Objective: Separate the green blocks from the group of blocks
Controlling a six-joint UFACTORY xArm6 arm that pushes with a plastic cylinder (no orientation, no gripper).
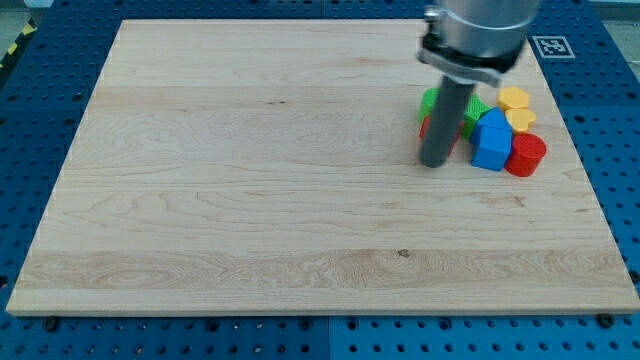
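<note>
A tight group of blocks sits at the view's upper right on the wooden board (250, 180). It holds a green block (430, 101) at its left, another green block (476, 111) in the middle, a blue block (490, 140), a red cylinder (526, 155), a yellow block (514, 97) and a yellow heart (522, 119). A red block (425, 128) peeks out behind the rod. My tip (435, 163) rests on the board at the group's left edge, just below the left green block and touching or nearly touching the red block.
The board lies on a blue perforated table (600, 150). A black-and-white marker tag (552, 46) sits beyond the board's upper right corner. The arm's grey body (478, 30) hangs over the top of the group.
</note>
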